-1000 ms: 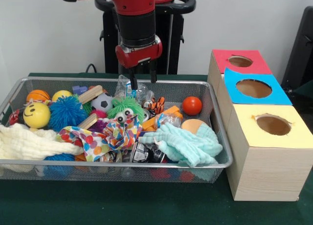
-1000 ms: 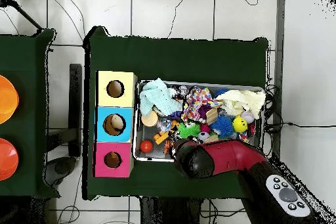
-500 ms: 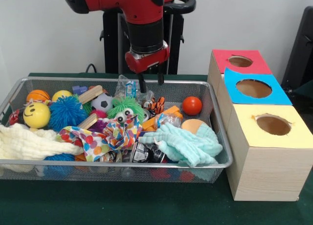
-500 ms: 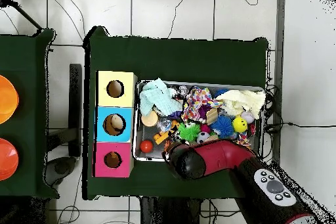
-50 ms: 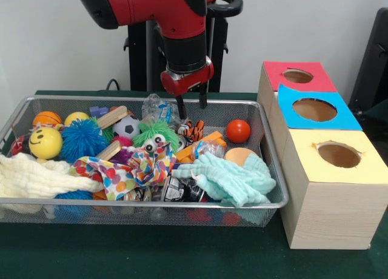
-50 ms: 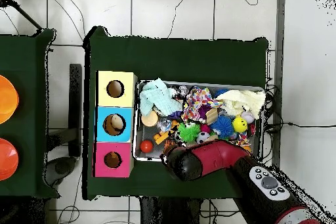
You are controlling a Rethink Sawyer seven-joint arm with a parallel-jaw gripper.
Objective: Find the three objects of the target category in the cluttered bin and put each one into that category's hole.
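My gripper (image 5: 191, 105) hangs open over the back of the wire bin (image 5: 151, 202), with nothing between its fingers. Just below it lies a small striped tiger toy (image 5: 194, 130), and a crumpled clear plastic bottle (image 5: 159, 109) lies to its left. A red ball (image 5: 238, 131) rests to the right of the gripper, near the bin's back right corner. Three boxes with holes stand beside the bin: red (image 5: 297, 76), blue (image 5: 314, 109) and yellow (image 5: 338, 154). In the overhead view the arm (image 6: 193, 162) hides the gripper; the red ball (image 6: 146, 146) shows beside it.
The bin holds a mint cloth (image 5: 230, 179), a cream cloth (image 5: 36, 179), a patterned cloth (image 5: 130, 170), a smiley ball (image 5: 45, 142), a blue spiky ball (image 5: 83, 139), a green fuzzy toy (image 5: 155, 135), a dark can (image 5: 179, 189) and wooden blocks (image 5: 112, 116).
The gripper has moved right along the bin's back edge and sunk a little, ending above the tiger toy. It stays open. Nothing in the bin has moved.
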